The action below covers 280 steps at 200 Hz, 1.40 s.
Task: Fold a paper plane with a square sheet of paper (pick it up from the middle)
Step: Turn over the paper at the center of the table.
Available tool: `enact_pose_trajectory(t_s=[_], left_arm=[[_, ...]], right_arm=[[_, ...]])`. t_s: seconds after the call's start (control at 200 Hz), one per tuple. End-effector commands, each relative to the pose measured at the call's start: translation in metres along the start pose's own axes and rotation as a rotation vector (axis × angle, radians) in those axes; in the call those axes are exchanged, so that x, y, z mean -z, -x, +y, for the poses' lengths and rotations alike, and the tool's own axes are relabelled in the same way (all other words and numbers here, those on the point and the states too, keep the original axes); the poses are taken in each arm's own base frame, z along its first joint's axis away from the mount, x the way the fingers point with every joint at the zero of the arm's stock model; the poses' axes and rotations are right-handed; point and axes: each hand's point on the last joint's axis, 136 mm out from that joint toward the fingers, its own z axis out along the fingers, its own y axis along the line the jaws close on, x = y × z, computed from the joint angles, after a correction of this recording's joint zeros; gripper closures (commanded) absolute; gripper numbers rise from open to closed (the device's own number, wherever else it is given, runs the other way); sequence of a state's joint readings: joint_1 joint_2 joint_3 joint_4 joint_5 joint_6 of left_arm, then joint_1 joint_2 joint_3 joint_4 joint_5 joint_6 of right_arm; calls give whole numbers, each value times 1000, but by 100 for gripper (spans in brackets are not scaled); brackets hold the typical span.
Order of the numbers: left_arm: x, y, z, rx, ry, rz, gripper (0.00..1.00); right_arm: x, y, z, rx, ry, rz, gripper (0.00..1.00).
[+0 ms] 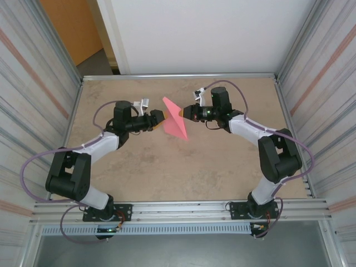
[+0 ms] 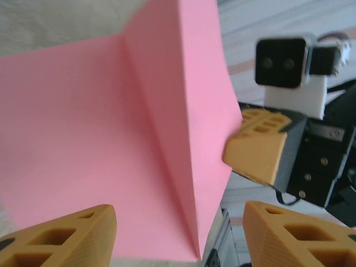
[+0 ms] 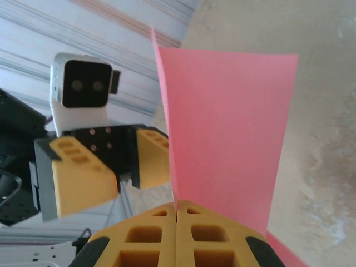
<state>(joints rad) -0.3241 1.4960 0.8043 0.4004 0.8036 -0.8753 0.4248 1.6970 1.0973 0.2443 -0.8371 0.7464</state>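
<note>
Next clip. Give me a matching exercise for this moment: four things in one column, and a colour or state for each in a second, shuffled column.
Things:
1. left gripper
2. right gripper
3. sheet of paper
4. table

Colour or state:
A. pink, with a fold crease running through it
B. shut on the sheet's edge
C. beige and mottled
D. open, fingers well apart

Pairs: 1-D, 2-B, 3-A, 4-C
</note>
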Motion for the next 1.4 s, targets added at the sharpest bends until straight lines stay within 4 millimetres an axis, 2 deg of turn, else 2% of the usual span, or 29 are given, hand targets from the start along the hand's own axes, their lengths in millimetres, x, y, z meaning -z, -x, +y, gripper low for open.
enact_pose_trajectory(t_s=[0.0,0.18,0.386,0.576,0.857,0.997,1.198,1.398], left_arm=[[-3,5,-37,-82,-110,14,39],[-9,9,-55,-104,-197,20,44],[-15,3,-53,-128,-171,45,48],[-20,-1,-70,-178,-226,70,50],[-20,-1,-71,-194,-229,60,68],[-20,-1,-69,-198,-221,57,75],[-22,-1,-59,-176,-194,59,86],[-20,-1,-41,-169,-109,59,89]], right_arm=[[9,11,29,-50,96,-41,95],[10,16,40,-91,158,-50,95],[10,18,46,-116,195,-51,93],[8,20,47,-146,222,-44,93],[9,20,42,-169,215,-51,90],[12,22,38,-176,208,-56,84],[19,24,31,-177,165,-72,70],[39,25,4,-145,-11,-119,59]])
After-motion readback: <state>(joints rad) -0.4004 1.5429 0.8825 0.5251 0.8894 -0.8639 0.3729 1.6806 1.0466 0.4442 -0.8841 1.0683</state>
